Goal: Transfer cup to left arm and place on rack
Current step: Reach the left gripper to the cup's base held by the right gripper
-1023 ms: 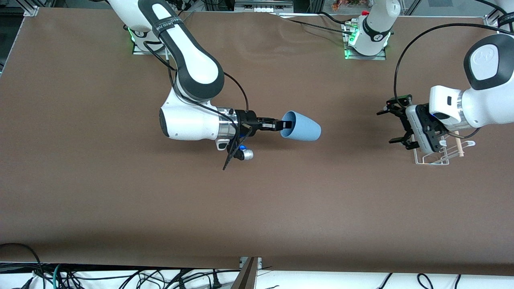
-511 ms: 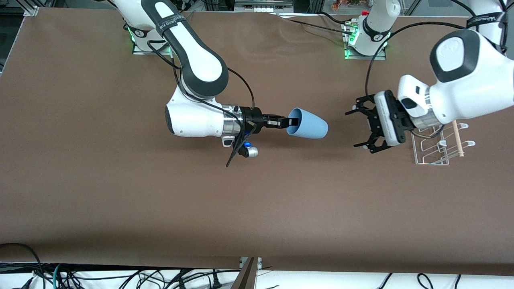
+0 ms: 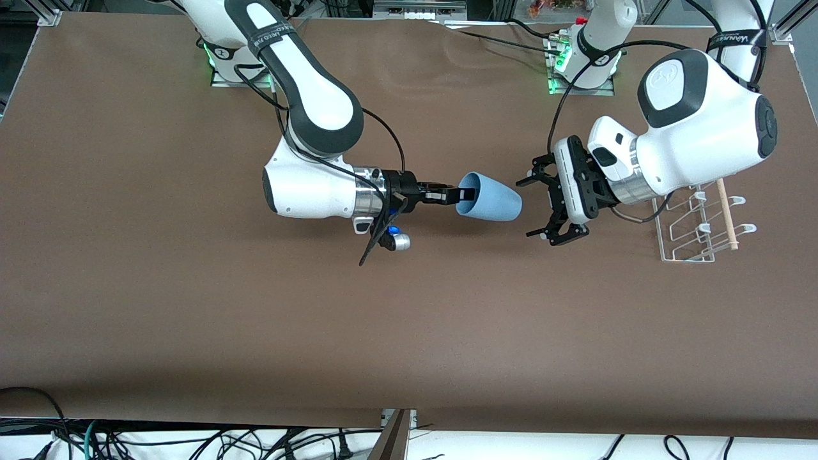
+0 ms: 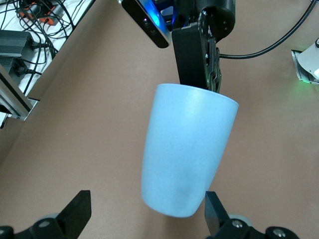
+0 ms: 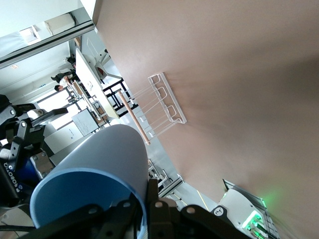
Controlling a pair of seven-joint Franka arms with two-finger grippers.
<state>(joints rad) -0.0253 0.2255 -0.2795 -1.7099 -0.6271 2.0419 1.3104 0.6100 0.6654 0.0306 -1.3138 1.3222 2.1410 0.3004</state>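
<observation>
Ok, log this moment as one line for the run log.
stage: handover approach | right claw: shut on cup rim, cup sideways above table | left claw: open, at cup base, not gripping | rack: no cup

A brown table [image 3: 192, 306] is filling the view, and black cables [image 3: 192, 441] are lying along its nearer edge.

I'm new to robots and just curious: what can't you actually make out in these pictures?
- Front view: part of the rack is covered by the left arm.
- Left wrist view: the left gripper fingers are cut off by the picture edge.
- Right wrist view: the cup hides part of the left gripper.
- Front view: the right gripper has one finger hidden inside the cup.
</observation>
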